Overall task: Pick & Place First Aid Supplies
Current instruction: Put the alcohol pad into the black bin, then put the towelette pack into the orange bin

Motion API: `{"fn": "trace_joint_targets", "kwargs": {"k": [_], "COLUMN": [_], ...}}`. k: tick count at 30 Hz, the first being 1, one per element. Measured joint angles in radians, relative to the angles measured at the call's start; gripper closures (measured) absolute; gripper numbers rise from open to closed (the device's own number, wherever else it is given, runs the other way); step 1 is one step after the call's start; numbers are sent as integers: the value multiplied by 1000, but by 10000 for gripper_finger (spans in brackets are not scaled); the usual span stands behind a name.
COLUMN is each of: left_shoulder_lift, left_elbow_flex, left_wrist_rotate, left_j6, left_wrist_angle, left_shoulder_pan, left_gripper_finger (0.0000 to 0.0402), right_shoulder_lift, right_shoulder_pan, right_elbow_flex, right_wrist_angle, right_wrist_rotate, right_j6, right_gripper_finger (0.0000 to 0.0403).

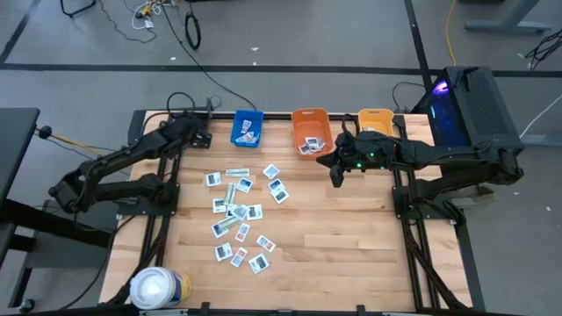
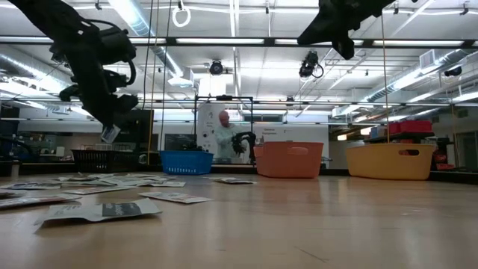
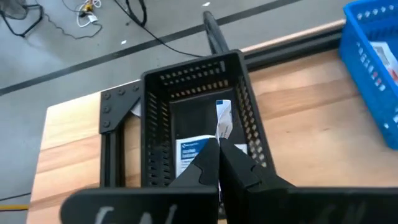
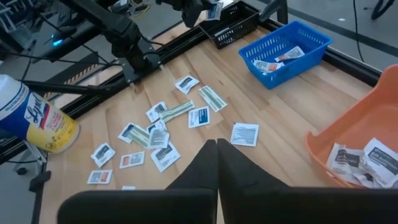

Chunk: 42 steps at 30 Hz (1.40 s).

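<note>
My left gripper (image 3: 219, 148) is shut on a small white packet (image 3: 224, 117) at the table's far left, above a black slotted basket (image 3: 194, 67). Another white packet with blue print (image 3: 186, 154) lies on the basket's floor. In the low view the held packet (image 2: 110, 134) hangs at the fingertips, well above the table. Several more packets and pale strips (image 1: 237, 206) lie flat on the wood in the table's middle. My right gripper (image 4: 216, 148) is shut and holds nothing. It hovers high over the table near the orange bin (image 1: 310, 132). My left gripper pinches the white packet by one end (image 3: 221, 135) between its two fingers. The fingers slant down toward the table's far left corner. The rest of the packet sticks out past the fingertips, lifted clear and over the black basket's opening.
A blue bin (image 1: 248, 127), the orange bin and a yellow bin (image 1: 376, 123) stand in a row along the far edge; the blue and orange ones hold packets. A large wipes tub with a white lid stands at the near left corner. A person (image 2: 224, 134) stands beyond the table.
</note>
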Motion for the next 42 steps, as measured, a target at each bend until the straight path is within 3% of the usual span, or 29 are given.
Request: {"fn": "trace_joint_targets", "kwargs": {"k": [7,16,20,30,42], "left_shoulder_lift": [-1,-1,-1,-24,-69], "left_elbow_flex": [0,0,37,193,212], "left_wrist_rotate": [-11,-12,34,262,412], "left_j6": [-1,-2,-20,-103,-155], "left_wrist_angle": [-2,-5,-69,-149,39], "left_shoulder_pan": [-4,-4,-4,-132,-491], "left_gripper_finger": [384,272,245,261,286], "right_shoulder_lift": [0,0,0,6,91], "right_shoulder_pan": [0,0,0,0,0], "right_elbow_flex": [0,0,0,0,1], "right_wrist_angle": [0,1,1,0,39], "right_wrist_rotate": [0,-4,-5,-1,-17], "right_j6": [-6,-6,-10,-84,-132], "right_gripper_finger": [403,403,403,403,382]}}
